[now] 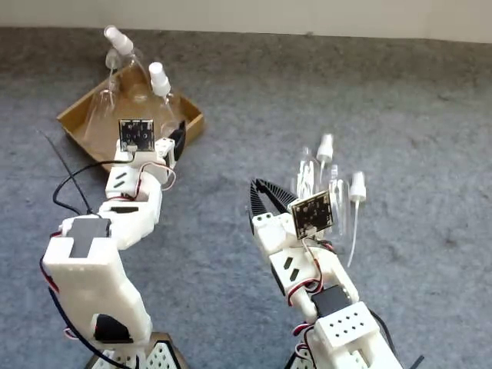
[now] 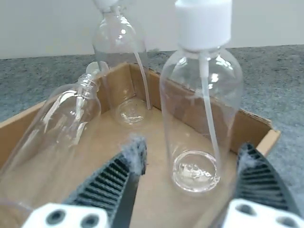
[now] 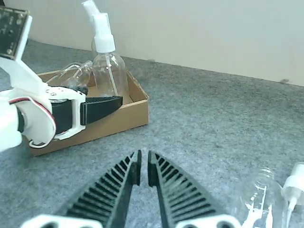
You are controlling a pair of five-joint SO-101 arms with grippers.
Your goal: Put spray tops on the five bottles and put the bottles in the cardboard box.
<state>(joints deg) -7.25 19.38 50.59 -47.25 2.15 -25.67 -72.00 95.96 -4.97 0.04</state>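
Observation:
The cardboard box sits at the far left on the carpet. In it stand two clear bottles with white spray tops, and a bottle without a top leans beside them. My left gripper is open over the box's near side, with the nearer topped bottle standing between its fingers, untouched. My right gripper is shut and holds nothing, low over the carpet at the middle. Two more clear bottles lie just right of it, with white spray tops.
Grey carpet covers the whole table. Open carpet lies between the box and my right gripper. A pale wall runs along the far edge. The left arm's black cable loops beside its wrist.

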